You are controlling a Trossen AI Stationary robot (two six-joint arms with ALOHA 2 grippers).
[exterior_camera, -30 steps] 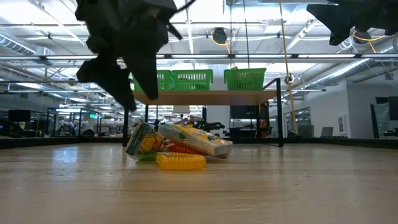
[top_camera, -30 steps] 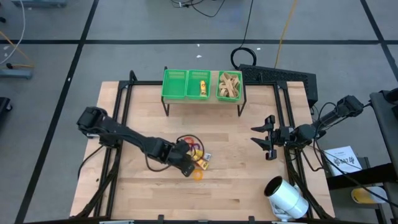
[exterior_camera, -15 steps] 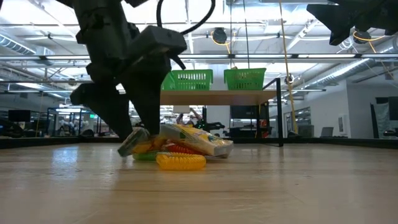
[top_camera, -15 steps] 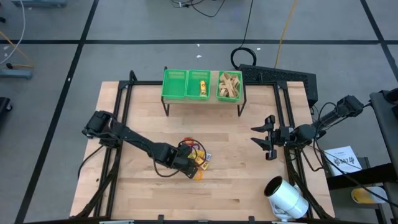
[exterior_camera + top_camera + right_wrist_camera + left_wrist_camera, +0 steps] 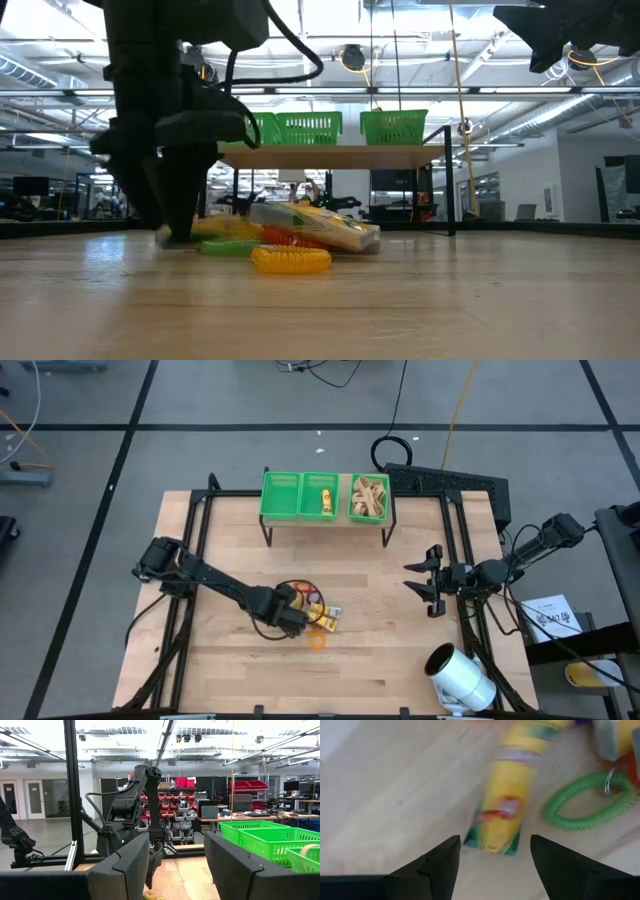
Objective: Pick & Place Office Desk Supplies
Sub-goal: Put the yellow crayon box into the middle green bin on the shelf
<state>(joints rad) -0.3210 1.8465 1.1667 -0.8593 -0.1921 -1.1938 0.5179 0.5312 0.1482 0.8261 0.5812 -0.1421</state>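
Lowered onto the worktop [image 5: 400, 660] since a moment ago, the left tool [image 5: 492, 852] – jaws spread, grasping nothing – straddles the yellow crayon box [image 5: 507, 810] beside the green coil ring [image 5: 585, 805], ready to clench; the right tool [image 5: 432, 586] waits released, well apart.

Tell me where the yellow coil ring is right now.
In the high view the yellow coil ring lies on the wooden table near its middle, at the front edge of the supply pile, just right of the left hand.

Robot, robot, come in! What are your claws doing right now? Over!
Left gripper open, low over the yellow crayon box lying flat. Green spiral coil ring beside it. Right gripper open, waiting at the table's right side. Nothing blocking.
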